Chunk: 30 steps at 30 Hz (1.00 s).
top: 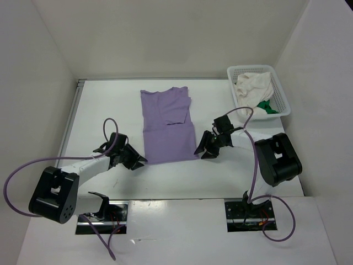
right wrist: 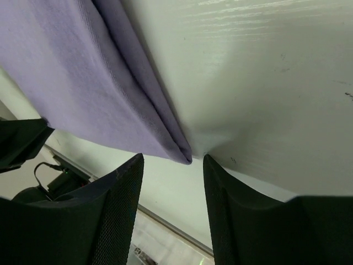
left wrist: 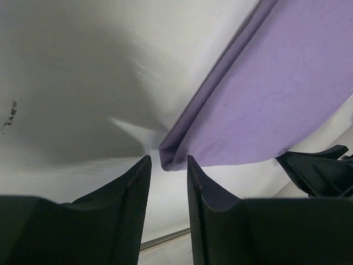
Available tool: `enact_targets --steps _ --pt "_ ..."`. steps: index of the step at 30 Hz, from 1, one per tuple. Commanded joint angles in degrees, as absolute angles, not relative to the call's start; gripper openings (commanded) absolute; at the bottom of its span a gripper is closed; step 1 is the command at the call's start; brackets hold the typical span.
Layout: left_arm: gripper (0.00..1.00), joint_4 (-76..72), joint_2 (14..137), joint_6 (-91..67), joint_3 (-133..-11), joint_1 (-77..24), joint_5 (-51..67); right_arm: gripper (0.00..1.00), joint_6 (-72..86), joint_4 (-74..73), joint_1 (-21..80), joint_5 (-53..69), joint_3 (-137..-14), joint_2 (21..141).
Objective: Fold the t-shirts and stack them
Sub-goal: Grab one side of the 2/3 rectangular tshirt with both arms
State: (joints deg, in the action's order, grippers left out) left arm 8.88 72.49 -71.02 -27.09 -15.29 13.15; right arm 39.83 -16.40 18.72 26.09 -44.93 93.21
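I count three t-shirts: one lavender shirt (top: 167, 124) between my two grippers, the left gripper (top: 140, 163) and the right gripper (top: 200, 153), plus one cream shirt (top: 255, 85) and one green shirt (top: 267, 107) beyond the right one, in one basket (top: 283, 95).

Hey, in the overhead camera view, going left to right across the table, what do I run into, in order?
left hand → lavender t-shirt lying flat → right hand → white basket, which holds the cream t-shirt and the green t-shirt
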Motion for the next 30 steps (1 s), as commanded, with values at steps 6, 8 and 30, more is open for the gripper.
enact_targets --steps 6,8,30 --pt "0.34 5.54 74.7 -71.72 -27.25 -15.03 13.44 0.5 41.22 -12.83 18.46 24.43 -42.8 93.85" --pt "0.34 5.01 75.5 -71.2 -27.25 -15.03 14.06 0.44 41.22 -12.83 18.46 25.05 -43.5 95.27" --pt "0.0 21.94 74.89 -56.44 -34.97 -15.03 14.67 0.0 41.12 -21.35 22.84 26.72 -40.79 86.85"
